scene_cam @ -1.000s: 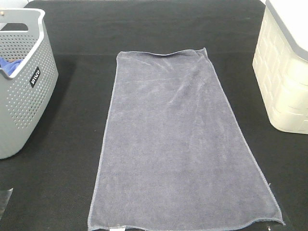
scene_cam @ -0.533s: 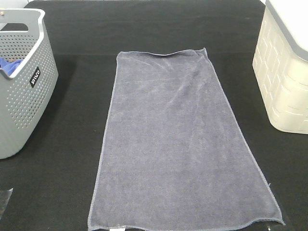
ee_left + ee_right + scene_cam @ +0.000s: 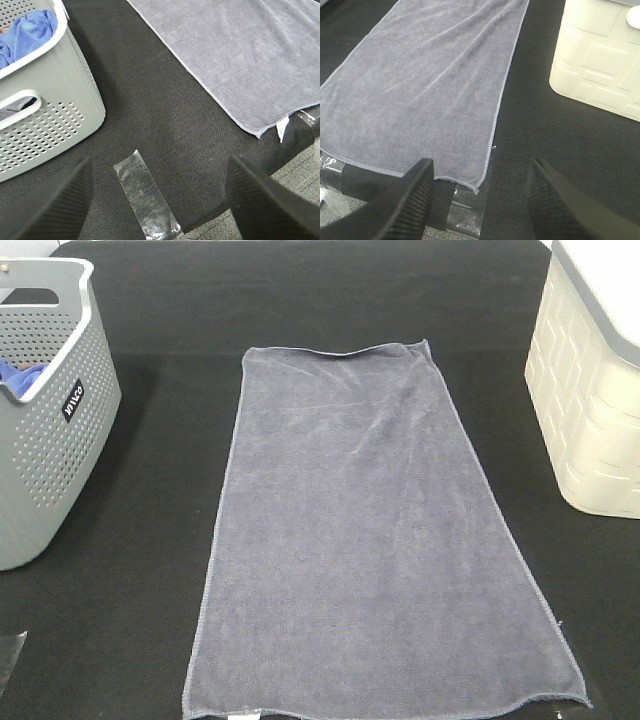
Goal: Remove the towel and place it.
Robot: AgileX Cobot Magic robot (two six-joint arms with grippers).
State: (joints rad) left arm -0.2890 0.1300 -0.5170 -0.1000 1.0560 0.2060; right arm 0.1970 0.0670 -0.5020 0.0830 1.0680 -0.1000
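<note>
Towel (image 3: pixel 375 540) lies flat, fully spread between both baskets, apparently placed; left gripper (image 3: pixel 157 200) and right gripper (image 3: pixel 477 192) spread apart, empty.

Even, bright overhead light gives sharp pictures with soft shadows beside the grey basket (image 3: pixel 45 410), faint glare on clear tape (image 3: pixel 145 192), and blurred near fingertips (image 3: pixel 412 200).

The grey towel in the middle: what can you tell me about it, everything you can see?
The towel is a long slate-grey, slightly purplish rectangle of soft, fuzzy cloth with a stitched hem all round. It lies spread flat and nearly smooth on the black table cover, its long side running away from the robot, midway between the grey perforated basket and the cream basket, touching neither. A small white tag hangs at one near corner. Neither claw touches it.
</note>
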